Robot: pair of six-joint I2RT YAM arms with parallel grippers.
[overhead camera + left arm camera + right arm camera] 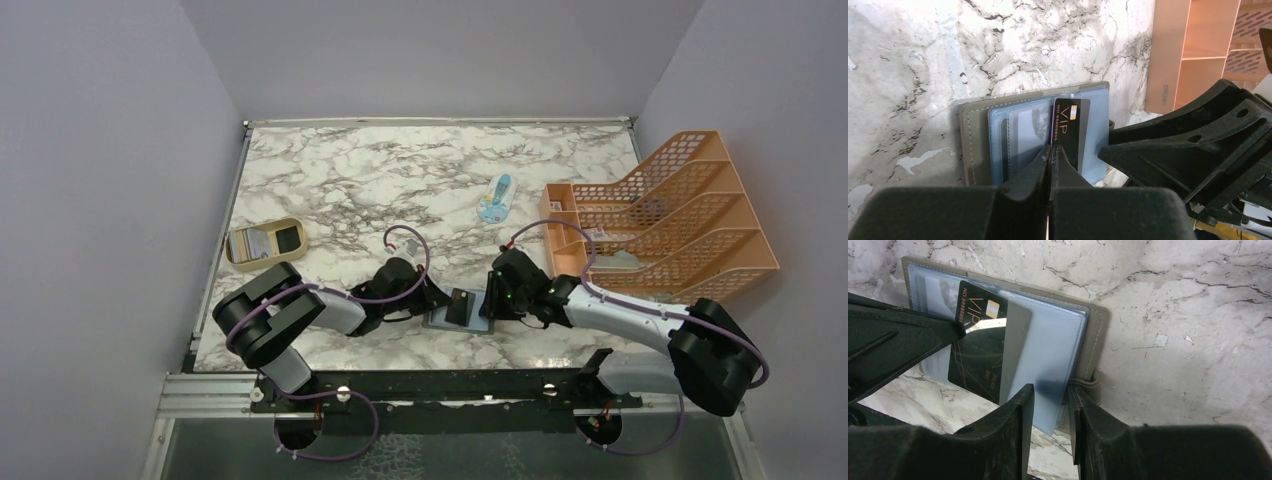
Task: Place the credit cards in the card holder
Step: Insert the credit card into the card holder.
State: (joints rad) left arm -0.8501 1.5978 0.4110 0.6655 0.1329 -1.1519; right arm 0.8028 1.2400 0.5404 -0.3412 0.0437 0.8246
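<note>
The grey card holder (pixel 478 323) lies open on the marble between my two grippers, its pale blue pockets facing up (pixel 975 140) (pixel 1095 335). A black credit card (pixel 461 305) printed "VIP" (pixel 1070 125) (pixel 980 355) lies slanted on the pockets, its far part under a clear sleeve. My left gripper (pixel 437 298) (pixel 1049 152) is shut, its tips against the card's edge, and the card is not between the jaws. My right gripper (pixel 494 300) (pixel 1050 390) stands part open over the holder's clasp edge, with a corner of blue sleeve showing in the gap.
A tan oval tray (pixel 240 263) at the left holds a pale card and something dark. A blue-and-white packet (pixel 496 198) lies further back. The orange mesh file rack (pixel 660 215) (pixel 1168 55) stands close on the right, just beyond the right arm.
</note>
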